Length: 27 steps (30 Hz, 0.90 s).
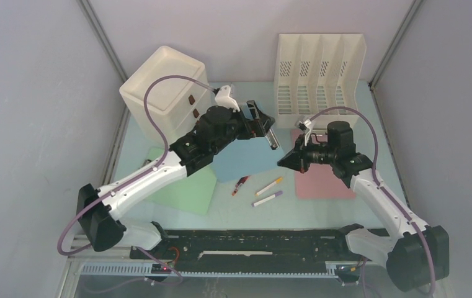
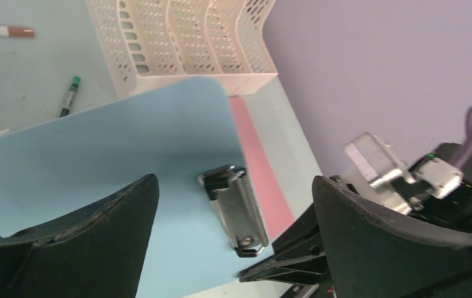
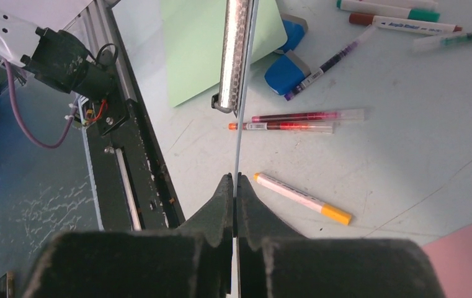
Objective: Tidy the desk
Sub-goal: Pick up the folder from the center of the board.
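A blue clipboard (image 1: 245, 160) is lifted, tilted, above the middle of the pale mint desk (image 1: 233, 214). My right gripper (image 1: 283, 160) is shut on its right edge. In the right wrist view the board (image 3: 237, 143) runs edge-on out of the closed fingertips (image 3: 224, 198), its metal clip (image 3: 234, 56) farther out. My left gripper (image 1: 263, 123) hangs open over the board's far end. In the left wrist view its fingers (image 2: 106, 230) stand wide apart around the clip (image 2: 236, 214), touching nothing.
A pink board (image 1: 323, 179) and a green sheet (image 1: 183, 186) lie flat on the desk. Loose pens (image 1: 269, 185) lie near the front, with more pens (image 3: 295, 121) and blue erasers (image 3: 286, 71) beyond. A cream drawer unit (image 1: 165, 87) and file rack (image 1: 320, 68) stand at the back.
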Each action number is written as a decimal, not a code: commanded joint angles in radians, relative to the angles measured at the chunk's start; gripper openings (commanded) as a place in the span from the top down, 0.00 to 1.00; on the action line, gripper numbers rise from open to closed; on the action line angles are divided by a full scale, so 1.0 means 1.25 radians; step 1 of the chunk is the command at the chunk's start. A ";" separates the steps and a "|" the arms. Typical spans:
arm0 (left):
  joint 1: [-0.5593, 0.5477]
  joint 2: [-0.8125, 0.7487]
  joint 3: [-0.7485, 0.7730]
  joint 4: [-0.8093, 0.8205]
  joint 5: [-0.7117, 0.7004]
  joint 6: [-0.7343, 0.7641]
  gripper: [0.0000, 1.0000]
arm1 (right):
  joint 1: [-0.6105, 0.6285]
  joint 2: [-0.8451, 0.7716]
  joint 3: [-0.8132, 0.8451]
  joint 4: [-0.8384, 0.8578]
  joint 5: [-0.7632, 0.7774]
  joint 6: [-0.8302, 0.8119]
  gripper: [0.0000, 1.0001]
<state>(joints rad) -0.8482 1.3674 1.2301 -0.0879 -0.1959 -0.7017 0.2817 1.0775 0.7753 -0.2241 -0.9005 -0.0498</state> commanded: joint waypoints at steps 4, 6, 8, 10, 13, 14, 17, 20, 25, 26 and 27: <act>0.001 -0.039 -0.009 0.049 0.034 0.029 0.00 | 0.008 -0.013 0.024 -0.005 -0.034 -0.048 1.00; 0.001 -0.056 -0.016 0.052 0.033 0.058 0.00 | 0.017 -0.013 0.042 -0.052 -0.025 -0.102 1.00; 0.004 -0.078 -0.028 0.052 0.035 0.111 0.00 | 0.011 -0.010 0.073 -0.112 -0.028 -0.160 1.00; 0.016 -0.108 -0.043 0.043 0.077 0.165 0.00 | -0.003 -0.009 0.094 -0.156 -0.030 -0.198 1.00; 0.056 -0.164 -0.072 0.022 0.176 0.226 0.00 | -0.031 -0.015 0.124 -0.225 -0.043 -0.255 1.00; 0.074 -0.184 -0.080 0.012 0.221 0.249 0.00 | -0.042 -0.019 0.132 -0.246 -0.051 -0.276 1.00; 0.124 -0.251 -0.101 -0.020 0.308 0.340 0.00 | -0.066 -0.040 0.142 -0.298 -0.069 -0.331 1.00; 0.201 -0.307 -0.099 -0.057 0.395 0.345 0.00 | -0.090 -0.054 0.148 -0.333 -0.098 -0.368 1.00; 0.286 -0.349 -0.117 -0.059 0.555 0.350 0.00 | -0.092 -0.059 0.156 -0.380 -0.131 -0.411 1.00; 0.286 -0.347 -0.120 -0.060 0.572 0.364 0.00 | -0.089 -0.059 0.157 -0.388 -0.140 -0.419 1.00; 0.286 -0.344 -0.126 -0.060 0.581 0.373 0.00 | -0.085 -0.059 0.157 -0.392 -0.145 -0.424 1.00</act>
<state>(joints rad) -0.4961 0.9283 1.0958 -0.1406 0.3542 -0.3115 0.1661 1.0241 0.9195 -0.6685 -0.9939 -0.4980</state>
